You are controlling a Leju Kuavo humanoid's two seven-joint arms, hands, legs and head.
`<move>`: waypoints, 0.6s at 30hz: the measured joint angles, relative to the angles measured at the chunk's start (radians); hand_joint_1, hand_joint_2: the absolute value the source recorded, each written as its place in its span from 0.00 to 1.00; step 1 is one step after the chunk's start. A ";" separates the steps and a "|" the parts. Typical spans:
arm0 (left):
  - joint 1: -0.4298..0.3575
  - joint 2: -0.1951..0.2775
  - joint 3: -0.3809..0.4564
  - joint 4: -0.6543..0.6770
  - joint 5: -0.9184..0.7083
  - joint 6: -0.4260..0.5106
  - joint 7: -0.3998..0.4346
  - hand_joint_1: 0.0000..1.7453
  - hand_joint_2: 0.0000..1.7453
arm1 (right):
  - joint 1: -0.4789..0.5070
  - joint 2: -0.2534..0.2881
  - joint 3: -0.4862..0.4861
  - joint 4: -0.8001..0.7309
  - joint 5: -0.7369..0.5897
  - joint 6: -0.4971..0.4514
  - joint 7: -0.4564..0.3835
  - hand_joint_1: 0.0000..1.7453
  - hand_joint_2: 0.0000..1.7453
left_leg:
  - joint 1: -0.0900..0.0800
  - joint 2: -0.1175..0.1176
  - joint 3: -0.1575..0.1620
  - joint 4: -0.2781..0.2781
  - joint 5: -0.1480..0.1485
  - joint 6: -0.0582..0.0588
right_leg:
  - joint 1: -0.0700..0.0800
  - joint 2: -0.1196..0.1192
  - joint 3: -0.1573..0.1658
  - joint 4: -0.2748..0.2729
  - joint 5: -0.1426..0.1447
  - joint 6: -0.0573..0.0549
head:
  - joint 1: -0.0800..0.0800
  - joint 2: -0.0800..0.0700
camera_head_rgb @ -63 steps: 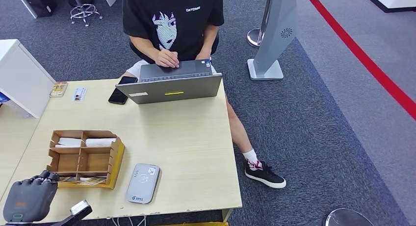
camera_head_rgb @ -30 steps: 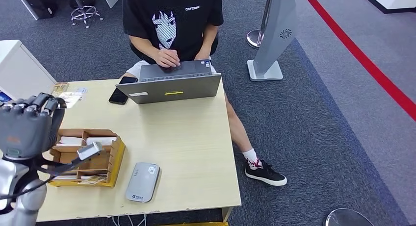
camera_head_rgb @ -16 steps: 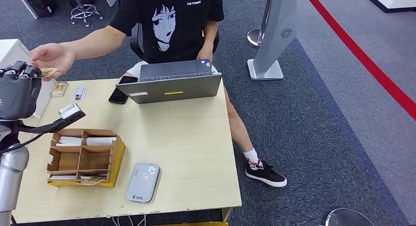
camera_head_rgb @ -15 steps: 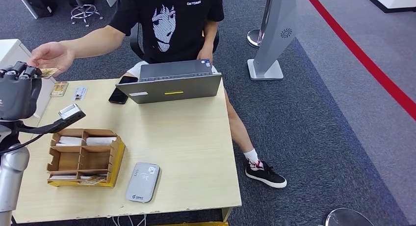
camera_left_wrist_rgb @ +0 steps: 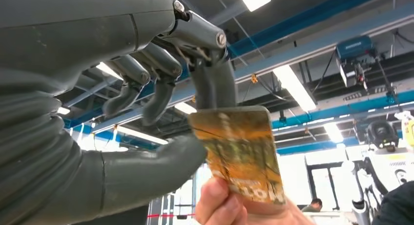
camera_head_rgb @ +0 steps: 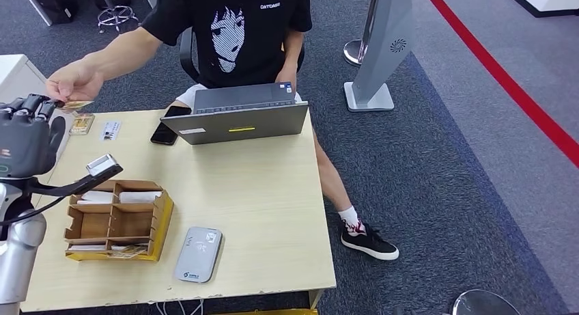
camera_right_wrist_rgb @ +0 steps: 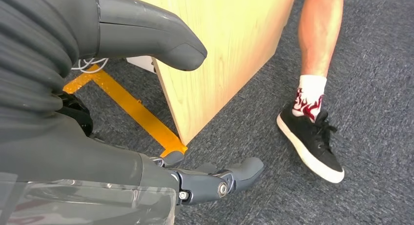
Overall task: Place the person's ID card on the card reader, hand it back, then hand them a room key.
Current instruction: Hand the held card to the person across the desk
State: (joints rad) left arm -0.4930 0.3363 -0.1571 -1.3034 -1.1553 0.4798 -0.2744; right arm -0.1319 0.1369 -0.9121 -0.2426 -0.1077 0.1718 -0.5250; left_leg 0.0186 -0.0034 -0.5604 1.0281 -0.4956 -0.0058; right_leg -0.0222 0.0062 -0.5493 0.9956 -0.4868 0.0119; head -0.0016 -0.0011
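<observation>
My left hand [camera_head_rgb: 26,141] is raised over the table's far left corner. A person's hand [camera_head_rgb: 74,83] reaches across and holds a yellow-brown ID card [camera_head_rgb: 76,104] at my fingertips. In the left wrist view the ID card [camera_left_wrist_rgb: 239,154] only touches a fingertip of my open left hand, while the person's fingers [camera_left_wrist_rgb: 219,208] still grip its other end. The grey card reader [camera_head_rgb: 198,255] lies near the table's front edge. My right hand [camera_right_wrist_rgb: 97,112] hangs beside the table's side, fingers apart, holding nothing.
A wooden organizer box [camera_head_rgb: 117,221] with cards stands left of the reader. The person sits behind a grey laptop [camera_head_rgb: 235,120], a black phone [camera_head_rgb: 169,127] beside it. Two small cards [camera_head_rgb: 109,130] lie at the far left. A white cabinet [camera_head_rgb: 13,72] borders the table's left.
My left arm rose from the table's front edge to the far left corner. The person stretched an arm out and took hold of the card at my fingertips.
</observation>
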 joint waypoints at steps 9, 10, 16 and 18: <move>0.181 -0.051 0.003 -0.178 -0.008 0.118 -0.037 0.00 1.00 | 0.013 0.000 0.000 0.000 -0.007 -0.009 -0.011 0.00 1.00 | -0.001 0.000 0.000 0.000 -0.001 0.001 | 0.000 0.000 0.000 0.000 0.000 0.000 | 0.000 0.000; 0.207 -0.058 0.005 -0.205 -0.008 0.129 -0.042 0.00 1.00 | 0.016 0.000 0.000 0.000 -0.009 -0.009 -0.013 0.00 1.00 | -0.001 0.000 0.000 0.000 -0.001 0.000 | 0.000 0.000 0.000 0.000 0.000 0.000 | 0.000 0.000; 0.340 -0.092 0.023 -0.351 0.028 0.180 -0.077 0.00 1.00 | 0.030 -0.003 -0.003 0.000 -0.022 -0.007 -0.023 0.00 1.00 | 0.000 0.001 0.000 0.000 -0.001 0.000 | 0.000 0.000 0.000 0.000 -0.001 0.000 | 0.000 0.000; 0.398 -0.107 0.033 -0.408 0.066 0.196 -0.106 0.00 1.00 | 0.036 -0.005 -0.007 0.000 -0.027 -0.005 -0.028 0.00 1.00 | 0.000 0.001 0.000 0.000 -0.002 0.000 | 0.000 0.001 0.000 0.000 -0.001 0.000 | 0.000 0.000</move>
State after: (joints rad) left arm -0.0951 0.2291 -0.1241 -1.7110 -1.0895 0.6756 -0.3803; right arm -0.0954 0.1324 -0.9195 -0.2426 -0.1351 0.1664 -0.5526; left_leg 0.0181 -0.0021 -0.5605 1.0279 -0.4975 -0.0059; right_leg -0.0225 0.0068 -0.5497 0.9951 -0.4878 0.0119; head -0.0018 -0.0011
